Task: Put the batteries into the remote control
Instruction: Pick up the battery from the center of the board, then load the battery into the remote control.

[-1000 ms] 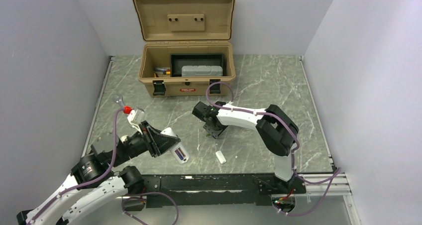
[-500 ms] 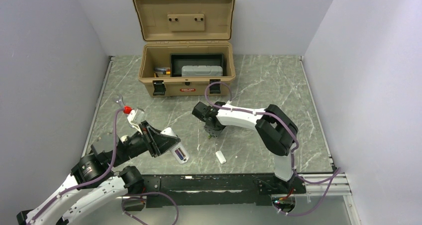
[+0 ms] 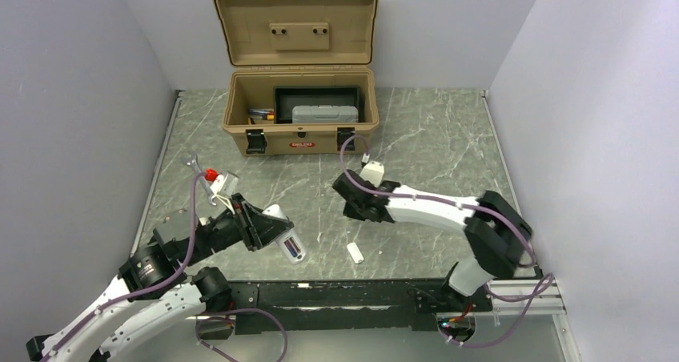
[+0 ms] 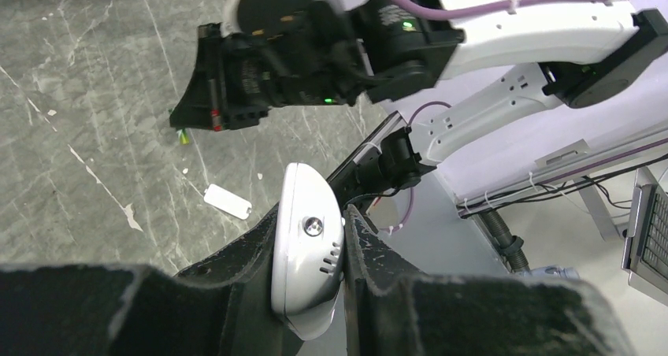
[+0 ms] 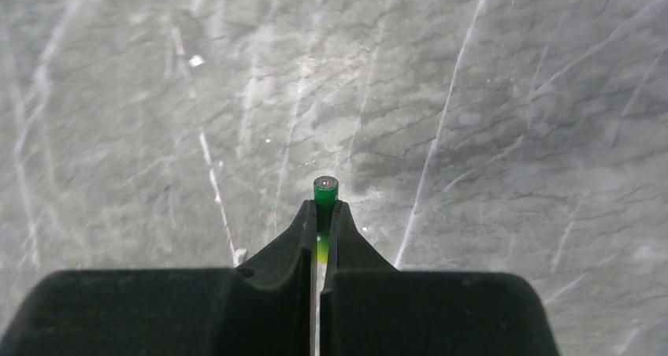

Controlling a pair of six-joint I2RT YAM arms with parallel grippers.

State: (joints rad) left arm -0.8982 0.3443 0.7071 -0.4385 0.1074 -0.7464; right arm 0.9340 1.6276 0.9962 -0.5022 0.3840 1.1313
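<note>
My left gripper (image 3: 268,226) is shut on the white remote control (image 3: 287,240) and holds it off the table. In the left wrist view the remote (image 4: 307,254) is clamped edge-on between the fingers. A dark purple battery (image 3: 294,251) shows in the remote's free end. My right gripper (image 3: 351,208) is shut on the green battery (image 5: 325,192), whose tip pokes out past the fingertips, above the marble table. The left wrist view shows the right gripper (image 4: 197,120) with the green tip (image 4: 183,136) beyond the remote.
A small loose white tab (image 3: 355,253) lies on the table between the two grippers; it also shows in the left wrist view (image 4: 227,202). An open tan toolbox (image 3: 300,130) stands at the back. Grey walls close in both sides.
My right gripper has shut on the green battery and lifted it off the table, while the right elbow swung out to the right. My left arm with the remote shifted slightly.
</note>
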